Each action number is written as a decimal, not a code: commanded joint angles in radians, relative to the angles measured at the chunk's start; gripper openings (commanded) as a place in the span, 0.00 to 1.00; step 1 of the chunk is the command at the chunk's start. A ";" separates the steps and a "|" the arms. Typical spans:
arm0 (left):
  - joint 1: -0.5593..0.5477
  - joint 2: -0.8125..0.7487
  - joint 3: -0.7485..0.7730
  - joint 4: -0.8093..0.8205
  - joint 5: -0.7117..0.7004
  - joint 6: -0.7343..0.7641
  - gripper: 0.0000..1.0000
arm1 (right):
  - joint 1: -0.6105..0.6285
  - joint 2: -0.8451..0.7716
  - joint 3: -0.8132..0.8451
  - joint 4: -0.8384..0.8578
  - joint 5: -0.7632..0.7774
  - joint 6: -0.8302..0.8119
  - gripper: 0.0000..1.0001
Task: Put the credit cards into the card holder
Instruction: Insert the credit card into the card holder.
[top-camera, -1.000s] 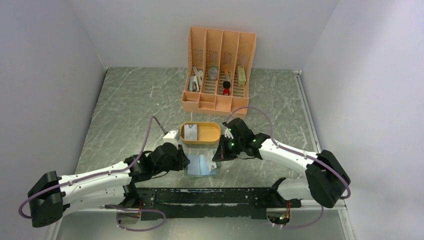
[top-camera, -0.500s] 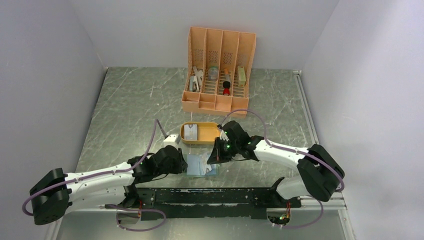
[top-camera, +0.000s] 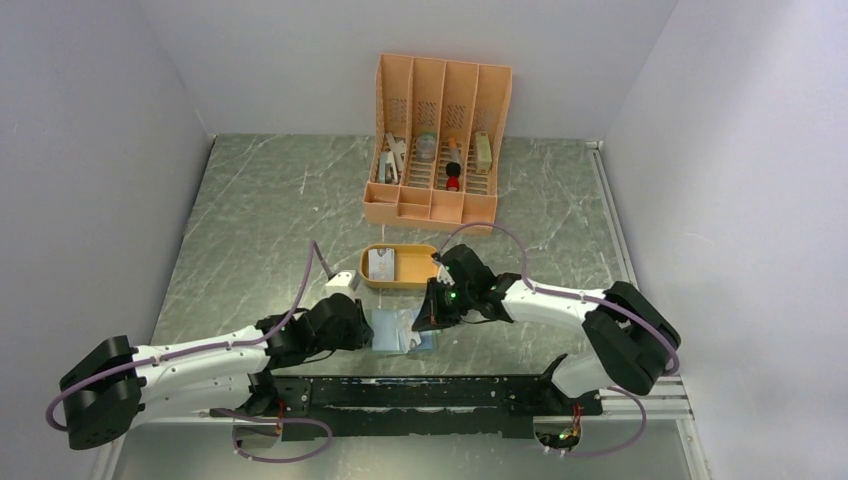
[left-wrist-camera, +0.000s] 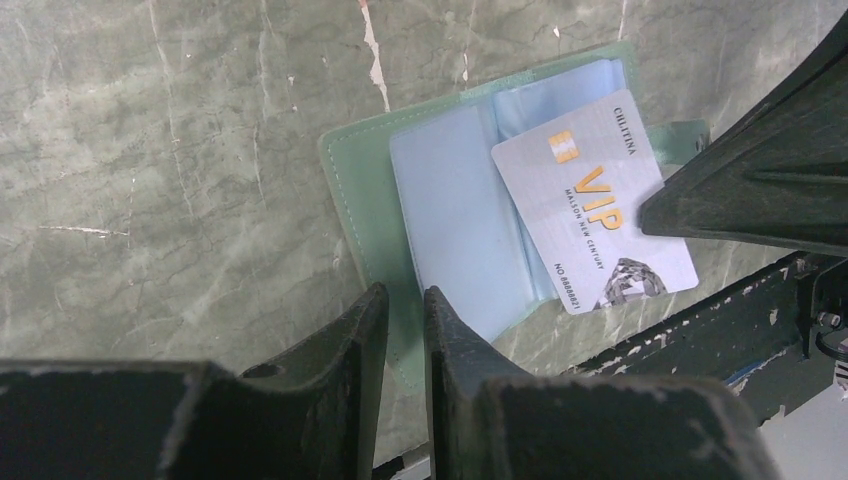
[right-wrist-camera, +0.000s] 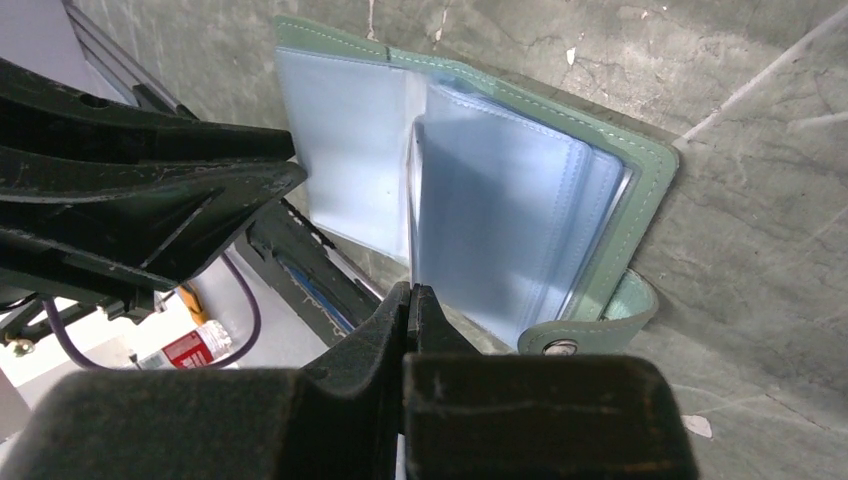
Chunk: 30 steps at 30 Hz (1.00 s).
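The card holder (top-camera: 398, 333) lies open on the table near the front edge, grey-green with clear blue pockets (left-wrist-camera: 455, 215) (right-wrist-camera: 500, 215). My right gripper (right-wrist-camera: 410, 290) (top-camera: 424, 320) is shut on a pale credit card (left-wrist-camera: 590, 215) marked VIP. The card lies slanted over the holder's right-hand pockets and shows only edge-on in the right wrist view. My left gripper (left-wrist-camera: 405, 295) (top-camera: 368, 325) hovers at the holder's left cover (left-wrist-camera: 360, 200), its fingers a narrow gap apart with nothing between them. Another credit card (top-camera: 381, 263) rests in the orange oval tray (top-camera: 425, 270).
A tall orange slotted organizer (top-camera: 438, 140) with small items stands at the back. The black rail (top-camera: 430, 392) along the table's front edge runs just in front of the holder. The holder's snap strap (right-wrist-camera: 600, 325) sticks out on its right side.
My right gripper has carried the card left and toward the front, over the open holder. The left arm has shifted slightly and stays at the holder's left edge.
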 joint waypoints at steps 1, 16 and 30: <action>-0.002 -0.016 -0.015 0.033 -0.010 -0.010 0.25 | 0.008 0.020 -0.017 0.030 0.006 0.015 0.00; -0.002 -0.029 -0.037 0.030 -0.008 -0.021 0.25 | 0.022 0.062 -0.034 0.128 -0.005 0.059 0.00; -0.002 -0.043 -0.040 -0.025 -0.043 -0.034 0.22 | 0.031 0.102 -0.038 0.161 0.026 0.058 0.00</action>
